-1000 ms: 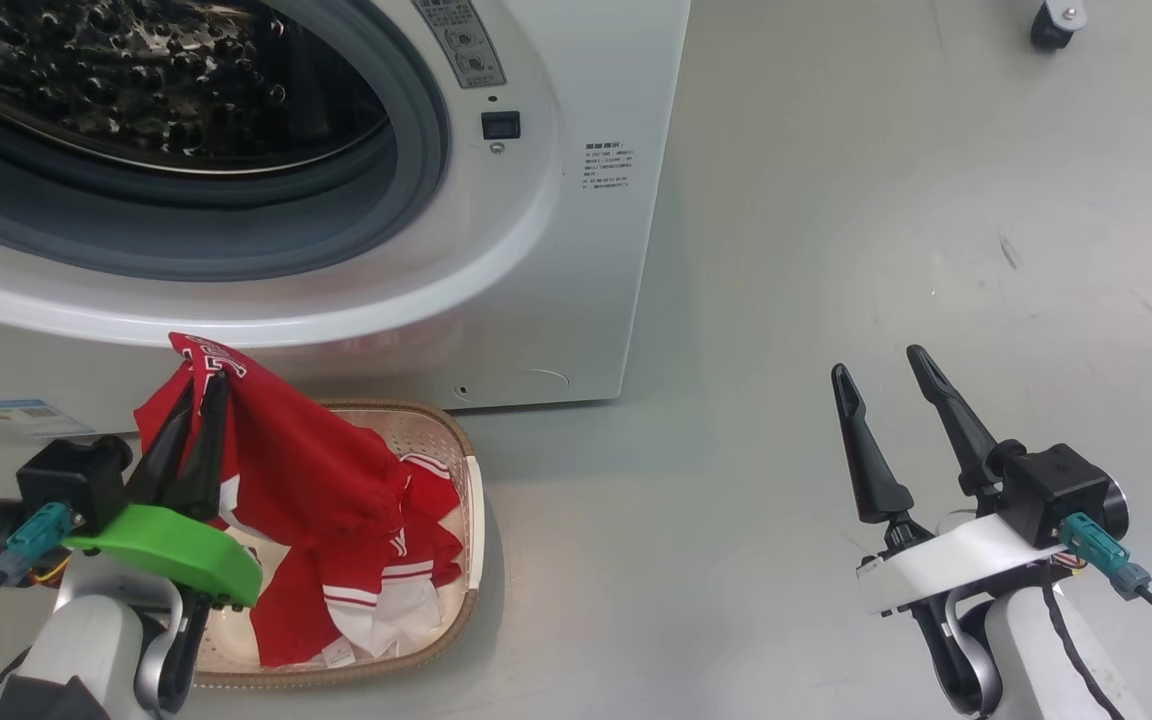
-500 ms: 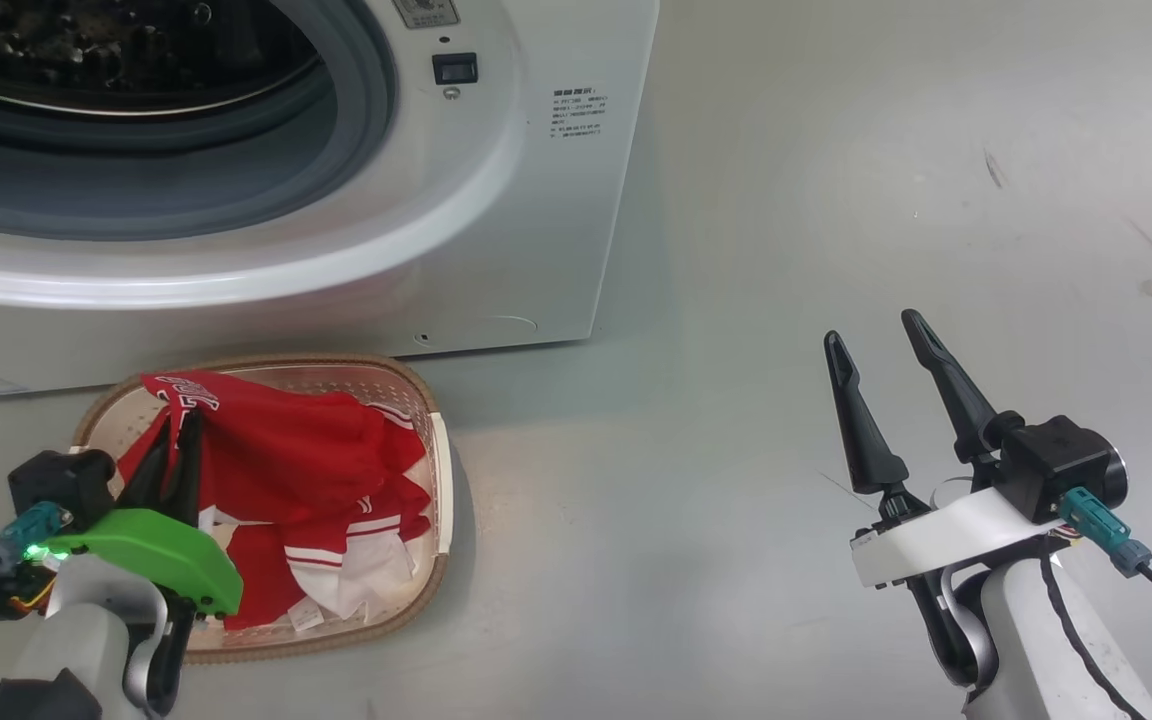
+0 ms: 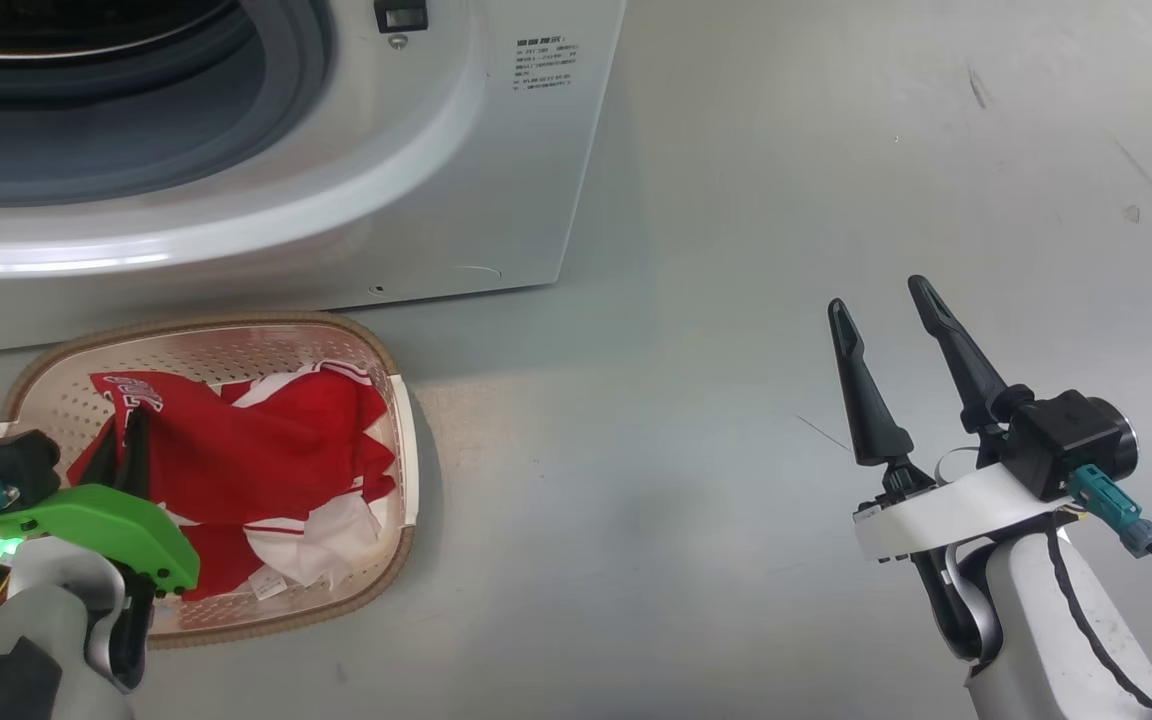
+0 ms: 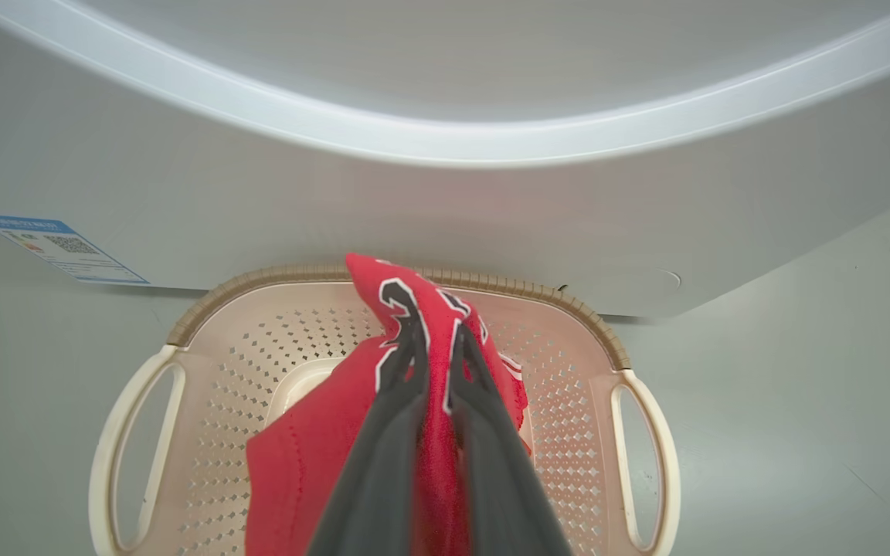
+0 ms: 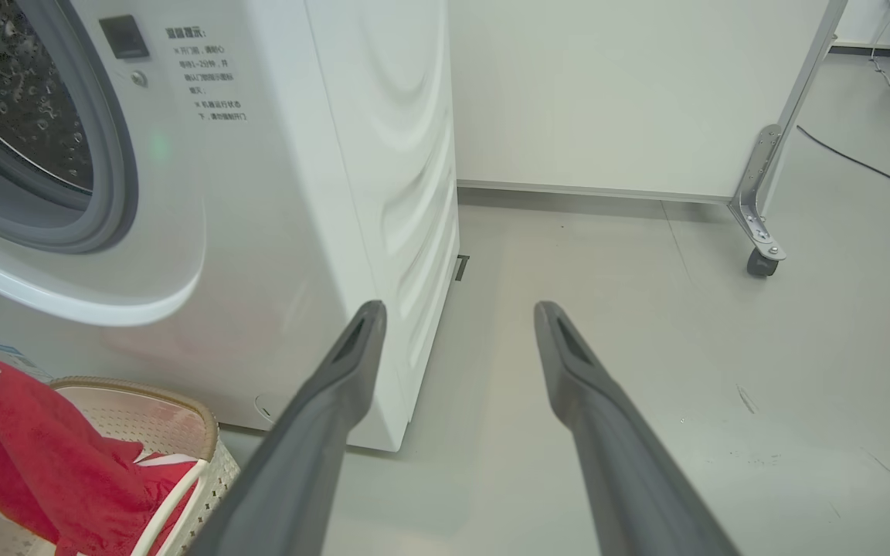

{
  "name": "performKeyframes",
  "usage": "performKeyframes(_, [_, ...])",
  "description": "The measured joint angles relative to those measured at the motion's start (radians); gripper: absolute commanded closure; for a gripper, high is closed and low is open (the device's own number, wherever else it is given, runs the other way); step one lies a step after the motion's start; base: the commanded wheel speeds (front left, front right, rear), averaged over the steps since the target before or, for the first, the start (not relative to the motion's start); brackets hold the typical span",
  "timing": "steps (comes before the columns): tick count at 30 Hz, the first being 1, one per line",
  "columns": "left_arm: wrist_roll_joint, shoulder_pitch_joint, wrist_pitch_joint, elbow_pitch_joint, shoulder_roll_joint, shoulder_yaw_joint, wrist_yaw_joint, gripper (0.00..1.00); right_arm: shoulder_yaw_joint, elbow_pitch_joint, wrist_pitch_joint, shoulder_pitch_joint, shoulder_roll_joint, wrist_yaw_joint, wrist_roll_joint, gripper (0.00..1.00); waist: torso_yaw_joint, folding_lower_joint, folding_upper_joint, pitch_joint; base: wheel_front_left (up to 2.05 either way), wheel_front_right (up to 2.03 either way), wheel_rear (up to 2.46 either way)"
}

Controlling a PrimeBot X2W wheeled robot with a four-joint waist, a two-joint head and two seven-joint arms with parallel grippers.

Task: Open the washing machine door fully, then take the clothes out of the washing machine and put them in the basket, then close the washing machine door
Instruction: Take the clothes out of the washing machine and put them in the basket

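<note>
Pinching a fold of the red clothes point(image 4: 314, 463), the left gripper point(image 4: 436, 340) is clenched on the fabric over the basket point(image 4: 259, 282). In the left wrist view the cloth rises in a peak between the two dark fingers, and it bears black figures edged in white, which are too folded to read. From the head view the same gripper point(image 3: 131, 420) is above the basket point(image 3: 186, 322), and the clothes point(image 3: 256, 450) lie heaped in it, red with white trim and some white fabric. White lettering on the raised red edge is too small to make out.

The basket stands on the grey floor point(image 3: 736, 400) just in front of the washing machine point(image 3: 496, 200). A blue sticker point(image 4: 59, 247) on the machine's lower front carries a square code and fine print that cannot be read. Beside the grey rubber ring point(image 5: 117, 154) and dimpled drum point(image 5: 20, 93), the right wrist view shows a small black square fitting point(image 5: 124, 35) and a printed notice point(image 5: 209, 73) in Chinese characters, a heading above lines that start with small marks.

The right gripper point(image 3: 876, 295) hangs over bare floor well apart from the basket, its fingers spread wide and holding nothing.
</note>
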Motion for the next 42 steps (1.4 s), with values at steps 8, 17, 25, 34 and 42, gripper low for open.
performKeyframes(8, [-0.043, -0.031, 0.011, 0.110, 0.000, 0.049, 0.026, 1.00, -0.005, -0.011, 0.000, -0.010, 0.000, 0.000, -0.007, 0.00, -0.020, 0.0000, 0.0000, 0.047, 0.00, 0.00, 0.00])
performKeyframes(17, [-0.093, -0.076, 0.035, 0.224, -0.004, 0.098, 0.040, 1.00, -0.007, -0.014, 0.000, -0.021, 0.001, 0.000, -0.017, 0.00, -0.036, 0.0000, 0.0000, 0.092, 0.00, 0.00, 0.00])
performKeyframes(25, [-0.108, -0.105, 0.034, 0.277, -0.012, 0.101, 0.035, 1.00, -0.010, -0.014, 0.000, -0.028, 0.001, 0.000, -0.026, 0.00, -0.038, 0.0000, 0.0000, 0.093, 0.00, 0.00, 0.00])
performKeyframes(34, [-0.109, -0.127, 0.008, 0.326, -0.023, 0.100, 0.024, 0.00, -0.010, -0.007, 0.000, -0.029, 0.001, 0.000, -0.033, 0.00, -0.035, 0.0000, 0.0000, 0.079, 0.00, 0.00, 0.00])
performKeyframes(42, [-0.109, -0.132, -0.020, 0.359, -0.040, 0.084, 0.011, 0.00, -0.011, 0.011, 0.000, -0.029, 0.001, 0.006, -0.035, 0.00, -0.028, 0.0000, 0.0000, 0.053, 0.00, 0.00, 0.00])
